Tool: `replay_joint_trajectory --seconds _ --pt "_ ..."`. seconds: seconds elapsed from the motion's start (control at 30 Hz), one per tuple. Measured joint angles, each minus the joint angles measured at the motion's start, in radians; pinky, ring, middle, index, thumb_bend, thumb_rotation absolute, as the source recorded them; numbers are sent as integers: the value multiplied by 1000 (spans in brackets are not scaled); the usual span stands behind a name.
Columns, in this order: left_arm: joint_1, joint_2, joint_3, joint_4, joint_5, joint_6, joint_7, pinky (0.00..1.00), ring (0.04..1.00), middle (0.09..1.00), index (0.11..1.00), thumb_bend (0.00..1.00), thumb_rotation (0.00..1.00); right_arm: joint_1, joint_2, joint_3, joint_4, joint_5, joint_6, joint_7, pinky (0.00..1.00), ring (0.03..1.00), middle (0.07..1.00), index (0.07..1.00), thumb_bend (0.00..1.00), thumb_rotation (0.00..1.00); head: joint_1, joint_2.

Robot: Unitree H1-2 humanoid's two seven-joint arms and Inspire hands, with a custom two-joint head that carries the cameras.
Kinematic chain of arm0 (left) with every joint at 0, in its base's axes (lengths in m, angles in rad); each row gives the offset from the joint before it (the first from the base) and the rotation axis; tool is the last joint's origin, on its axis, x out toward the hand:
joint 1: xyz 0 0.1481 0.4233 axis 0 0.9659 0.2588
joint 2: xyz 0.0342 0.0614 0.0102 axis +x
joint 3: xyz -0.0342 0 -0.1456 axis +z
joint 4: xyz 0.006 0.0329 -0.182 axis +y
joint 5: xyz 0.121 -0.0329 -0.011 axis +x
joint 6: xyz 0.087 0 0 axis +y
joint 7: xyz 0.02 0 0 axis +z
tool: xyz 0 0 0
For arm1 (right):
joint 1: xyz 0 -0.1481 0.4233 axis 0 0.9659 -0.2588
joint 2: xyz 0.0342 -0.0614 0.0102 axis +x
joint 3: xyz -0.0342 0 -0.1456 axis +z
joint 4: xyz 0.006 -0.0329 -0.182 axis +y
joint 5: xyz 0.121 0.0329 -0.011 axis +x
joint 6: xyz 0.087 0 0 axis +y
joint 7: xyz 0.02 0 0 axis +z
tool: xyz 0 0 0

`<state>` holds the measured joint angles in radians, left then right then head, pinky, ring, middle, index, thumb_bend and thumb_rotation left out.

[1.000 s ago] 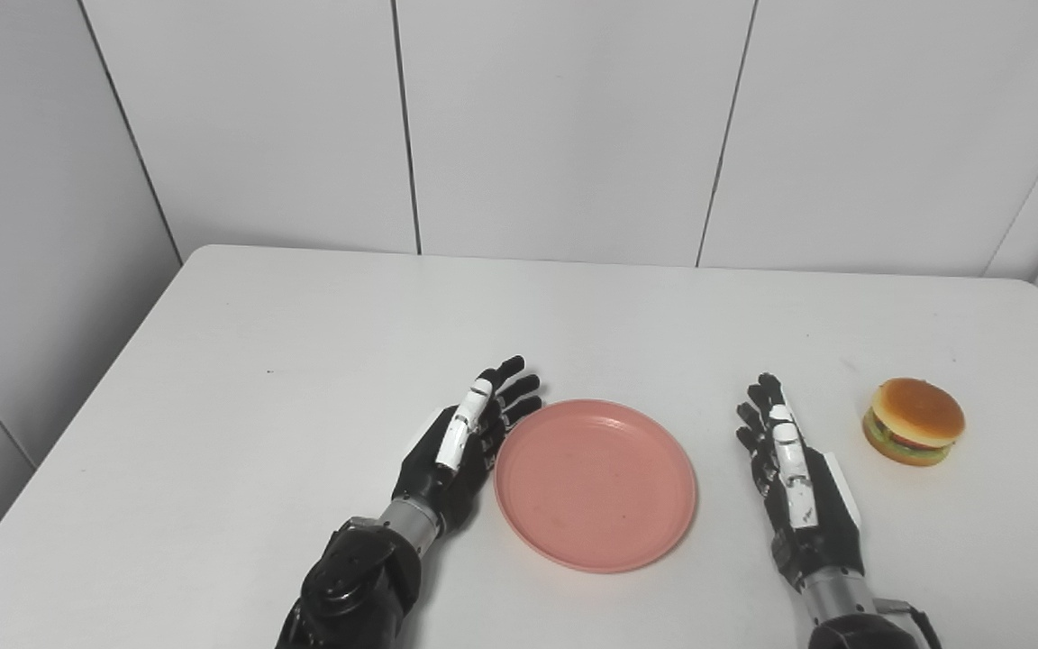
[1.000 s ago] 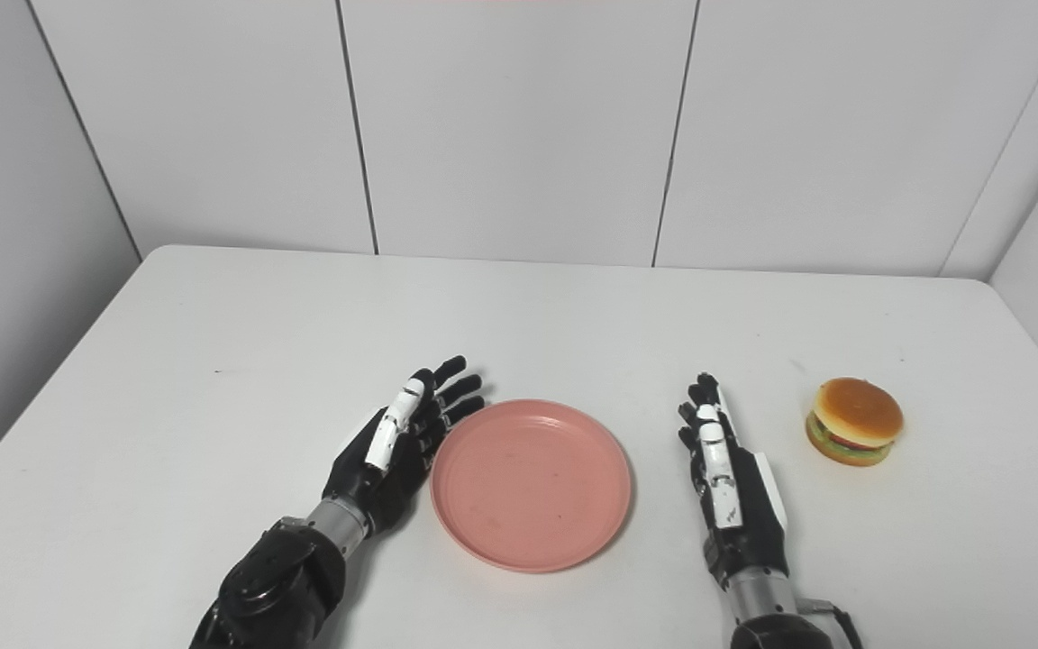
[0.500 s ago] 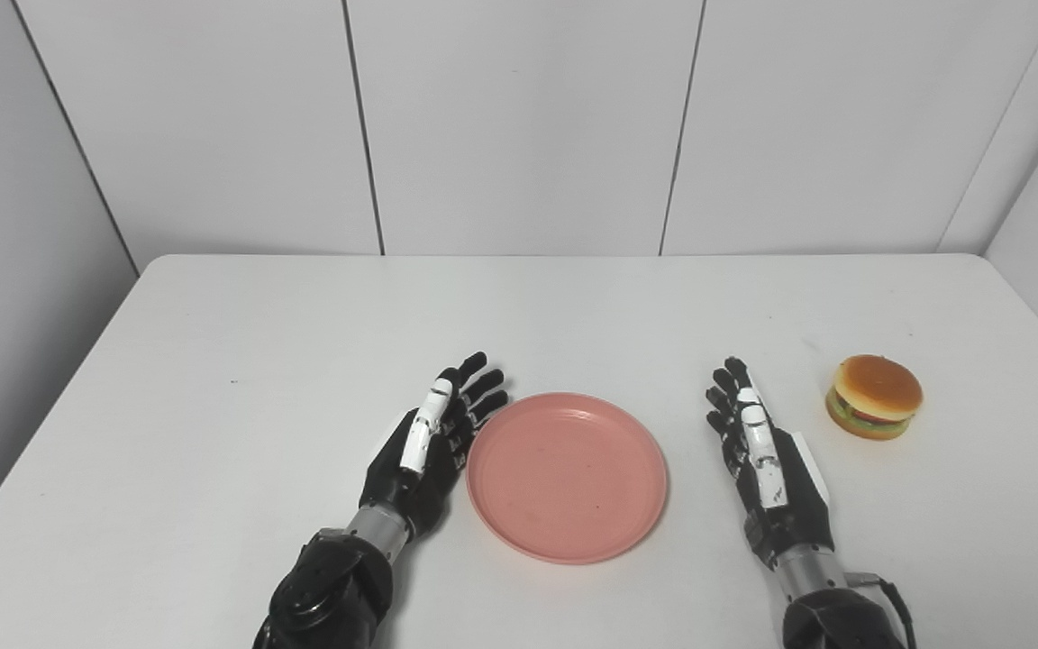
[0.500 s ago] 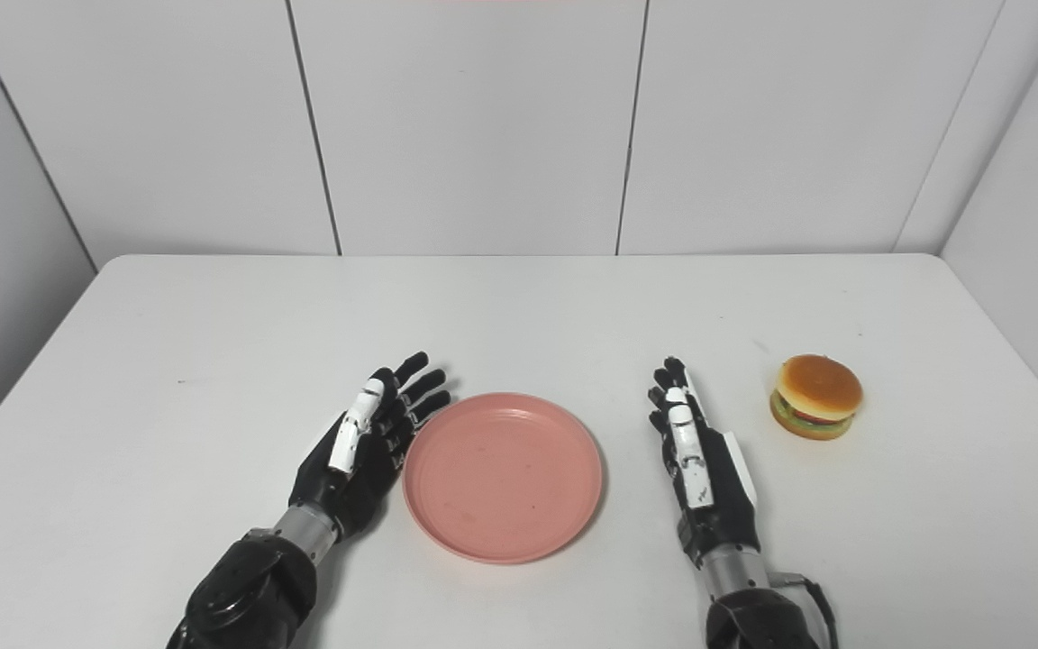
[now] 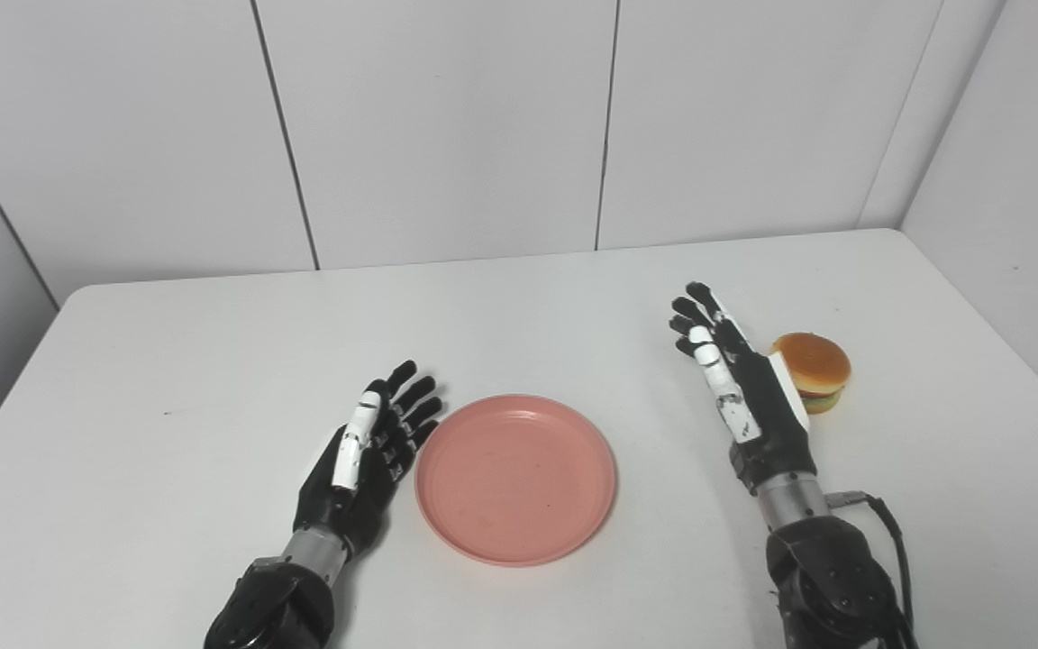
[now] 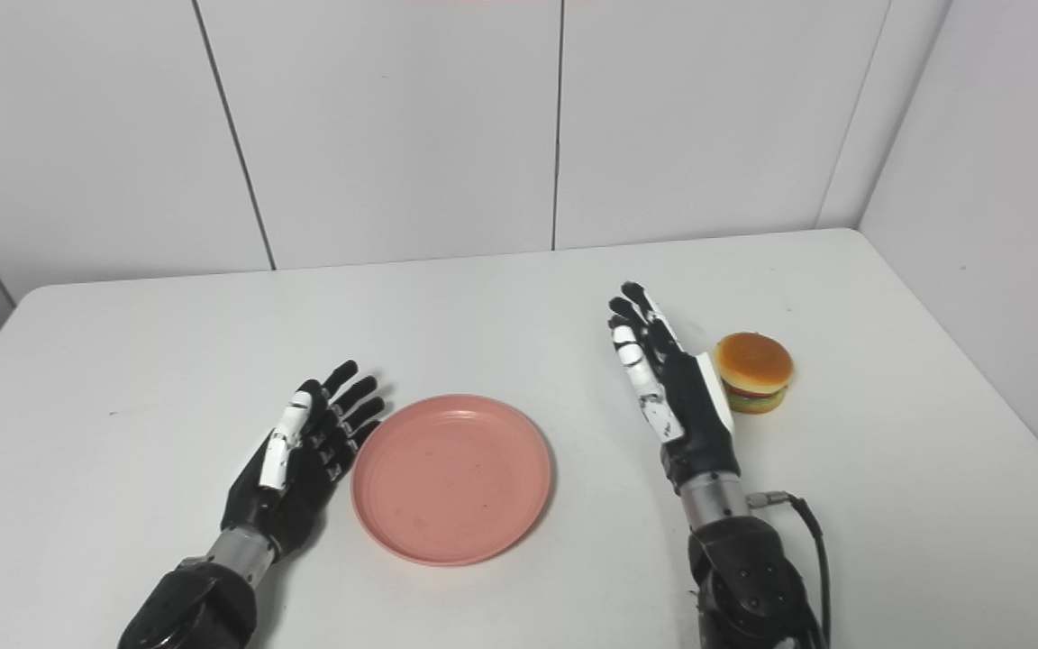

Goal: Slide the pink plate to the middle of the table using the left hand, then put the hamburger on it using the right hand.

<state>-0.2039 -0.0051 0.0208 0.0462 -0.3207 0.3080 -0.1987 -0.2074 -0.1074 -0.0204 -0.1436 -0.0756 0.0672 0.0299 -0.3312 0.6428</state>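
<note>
A: Why is the right hand (image 5: 744,397) up like that, palm edge-on?

B: It holds nothing, fingers spread and straight; it stands just beside the hamburger (image 5: 813,370), on the plate's side of it, which I'd read as lining up to close round the bun; no contact that I can make out.

A: And the left hand (image 5: 366,455)?

B: Released too, fingers apart, lying on the desk (image 5: 168,361) right against the rim of the pink plate (image 5: 515,477); touching or a hair apart, I cannot tell; the plate sits about mid-desk, so the slide looks done and the hamburger is what remains.
</note>
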Motion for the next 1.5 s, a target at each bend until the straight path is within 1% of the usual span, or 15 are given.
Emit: replay_joint_trajectory --seconds 0.1,0.17,0.27,0.33,0.43,0.53,0.57,0.63,0.7,0.8,0.93,1.0,1.1,1.27,1.5 --pt "0 16 10 11 -11 -16 -18 943 933 942 942 349 1000 -15 -26 12 -56 -93 14 -6 830 847 864 892 746 958 -34 -17" --pt "0 23 14 20 -15 -28 -26 951 937 947 948 347 1000 -32 -41 10 -80 -133 15 -7 810 830 859 891 765 976 -34 -17" --pt "0 26 15 41 -27 -57 -45 950 938 948 948 345 1000 -54 -73 10 -89 -207 20 -11 791 823 865 896 746 980 -71 -34" --pt "0 27 17 49 -33 -64 -55 958 943 950 946 344 1000 -65 -101 9 -91 -254 24 -11 742 818 866 903 760 995 -81 -38" --pt "0 29 23 62 -48 -78 -64 954 939 943 937 347 1000 -89 -153 8 -98 -339 50 -11 729 825 865 910 794 1000 -91 -43" --pt "-1 29 25 68 -49 -89 -64 953 938 940 936 352 1000 -104 -210 19 -110 -445 54 -10 780 884 938 951 820 946 -98 -46" --pt "-1 29 25 69 -49 -91 -65 954 939 940 937 352 1000 -108 -230 25 -110 -480 54 -10 785 889 944 955 825 939 -107 -49" --pt "-1 30 29 72 -54 -91 -69 957 940 940 935 353 1000 -116 -271 33 -110 -555 55 -4 776 896 953 960 857 867 -118 -51" --pt "-2 31 37 77 -67 -91 -76 961 943 943 938 352 1000 -125 -303 33 -111 -621 66 3 792 917 973 982 921 817 -131 -52" --pt "-10 34 48 89 -71 -91 -85 963 944 944 939 349 1000 -140 -339 37 -111 -697 101 46 789 926 994 998 988 791 -137 -55" --pt "-17 36 57 103 -82 -93 -96 978 950 952 947 348 1000 -163 -380 47 -111 -795 163 142 864 961 1000 1000 1000 751 -144 -58" --pt "-18 37 60 106 -91 -94 -100 978 948 950 945 348 1000 -173 -393 46 -109 -821 197 179 878 959 1000 1000 1000 743 -147 -58" --pt "-19 38 61 108 -92 -94 -100 974 945 947 942 347 1000 -184 -407 43 -65 -836 222 197 901 972 1000 1000 1000 747 -146 -57" --pt "-19 43 61 107 -93 -94 -105 987 957 959 954 343 1000 -183 -438 44 16 -841 226 205 905 974 1000 1000 1000 762 -149 -51" --pt "-19 47 64 108 -94 -94 -107 988 953 954 951 347 1000 -177 -456 44 65 -842 233 206 904 972 1000 1000 1000 781 -152 -46"
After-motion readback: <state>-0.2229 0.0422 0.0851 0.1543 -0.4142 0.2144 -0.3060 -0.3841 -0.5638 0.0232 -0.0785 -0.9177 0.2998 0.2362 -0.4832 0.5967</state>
